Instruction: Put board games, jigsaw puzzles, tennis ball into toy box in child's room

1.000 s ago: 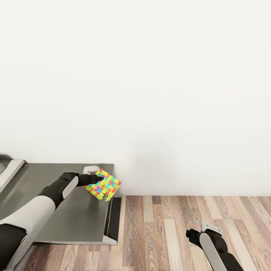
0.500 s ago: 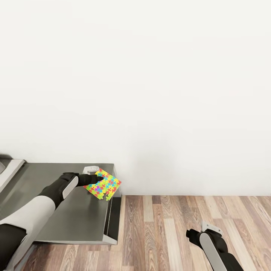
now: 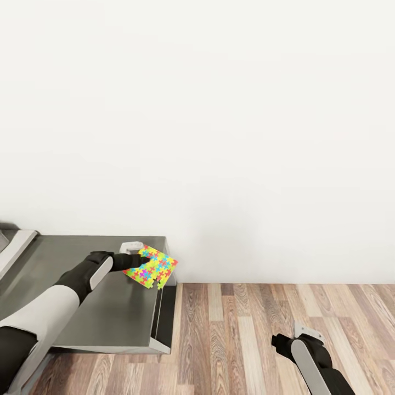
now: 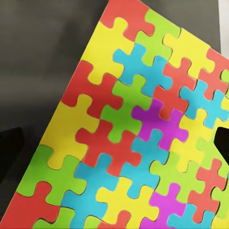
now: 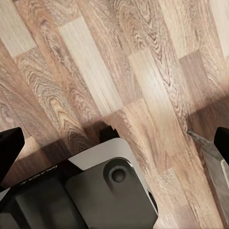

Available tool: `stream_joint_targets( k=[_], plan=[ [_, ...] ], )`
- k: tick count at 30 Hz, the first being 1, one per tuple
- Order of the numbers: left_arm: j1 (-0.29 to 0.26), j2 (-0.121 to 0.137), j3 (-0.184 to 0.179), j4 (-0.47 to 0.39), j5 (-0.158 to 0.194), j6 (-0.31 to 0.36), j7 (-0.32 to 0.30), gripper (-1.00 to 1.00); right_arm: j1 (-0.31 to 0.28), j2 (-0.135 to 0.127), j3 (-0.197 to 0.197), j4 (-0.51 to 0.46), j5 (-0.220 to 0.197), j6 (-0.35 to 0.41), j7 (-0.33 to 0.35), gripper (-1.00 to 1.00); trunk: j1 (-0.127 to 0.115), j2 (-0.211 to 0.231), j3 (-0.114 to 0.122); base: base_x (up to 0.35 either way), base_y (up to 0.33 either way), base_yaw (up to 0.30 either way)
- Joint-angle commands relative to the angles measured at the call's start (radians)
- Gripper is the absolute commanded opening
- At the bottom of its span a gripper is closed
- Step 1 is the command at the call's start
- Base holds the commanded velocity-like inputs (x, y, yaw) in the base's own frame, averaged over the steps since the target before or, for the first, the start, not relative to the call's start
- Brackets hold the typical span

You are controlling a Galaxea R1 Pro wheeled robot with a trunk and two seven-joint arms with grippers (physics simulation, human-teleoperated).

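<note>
A jigsaw puzzle point(image 3: 155, 266), a thin square of bright interlocking pieces, lies on the right end of the dark grey unit point(image 3: 104, 312). My left gripper point(image 3: 140, 262) is open above it. In the left wrist view the puzzle point(image 4: 138, 129) spans the picture, with a black fingertip point(image 4: 9, 157) at each side of it. Down at the right, my right gripper point(image 5: 114, 143) is open above the wood floor and holds nothing. The toy box, the board games, the tennis ball and the bed are out of view.
A corner of the pale table point(image 3: 15, 244) shows at the far left, joined to the dark unit. A plain white wall point(image 3: 230, 137) stands behind. Wood plank floor point(image 3: 274, 312) runs to the right of the unit. My own base point(image 5: 100, 191) lies under the right gripper.
The whole picture has shifted up slightly. The puzzle under my left gripper has shifted a little and sits flatter. The right arm has not moved.
</note>
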Motion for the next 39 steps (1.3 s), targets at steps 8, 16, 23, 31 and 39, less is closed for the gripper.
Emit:
stream_joint_targets(
  k=[8, 16, 23, 31, 39],
  plan=[
    [-0.001, 0.041, 0.005, -0.007, 0.005, 0.001, -0.001, 1.0, -0.001, -0.001, 0.002, -0.001, -0.009, 0.002, -0.01, 1.0, 0.001, -0.002, -0.002, 0.0, 0.0, 0.0],
    [0.0, 0.152, 0.081, -0.08, 0.019, 0.016, -0.037, 1.0, -0.001, -0.001, 0.002, -0.001, -0.009, 0.002, -0.01, 1.0, 0.001, -0.002, -0.002, 0.0, 0.0, 0.0],
    [0.001, 0.217, 0.184, -0.113, 0.018, 0.14, -0.269, 1.0, -0.001, -0.001, 0.002, -0.001, -0.009, 0.002, -0.01, 1.0, 0.001, -0.002, -0.002, 0.0, 0.0, 0.0],
    [0.002, 0.305, 0.217, -0.124, 0.019, 0.249, -0.694, 1.0, -0.001, -0.001, 0.002, -0.001, -0.009, 0.002, -0.01, 1.0, 0.001, -0.002, -0.002, 0.0, 0.0, 0.0],
    [0.04, 0.341, 0.216, -0.126, 0.01, 0.31, -1.144, 1.0, -0.001, 0.0, 0.0, -0.007, -0.015, 0.003, 0.008, 1.0, 0.001, -0.002, -0.002, 0.0, 0.0, 0.0]
  ],
)
